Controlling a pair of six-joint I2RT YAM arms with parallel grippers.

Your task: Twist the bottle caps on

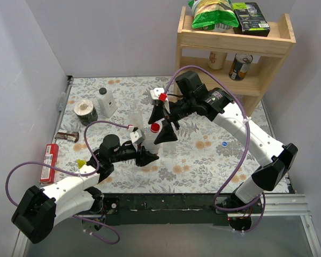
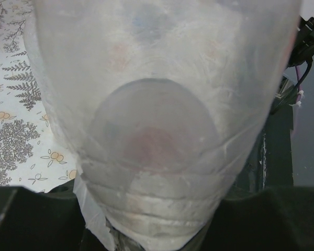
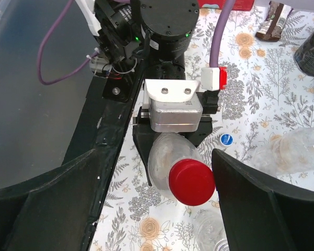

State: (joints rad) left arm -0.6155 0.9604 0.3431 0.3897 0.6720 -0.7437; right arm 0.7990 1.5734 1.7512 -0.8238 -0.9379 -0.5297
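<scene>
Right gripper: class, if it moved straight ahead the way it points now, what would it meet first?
Most likely the red cap on the clear bottle, already between the open fingers of the right gripper. The left gripper holds that bottle. Depth is unclear.

Clutter around a floral tablecloth (image 1: 203, 160).
Wooden shelf (image 1: 232, 39) at one o'clock; white bottle (image 1: 106, 101) at eleven; red packet (image 1: 51, 159) at nine.

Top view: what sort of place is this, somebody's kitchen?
Probably a lab test booth staged like a home, not a real kitchen: plain white partition walls box in a floral-clothed table, with a small wooden shelf of snack packets.
</scene>
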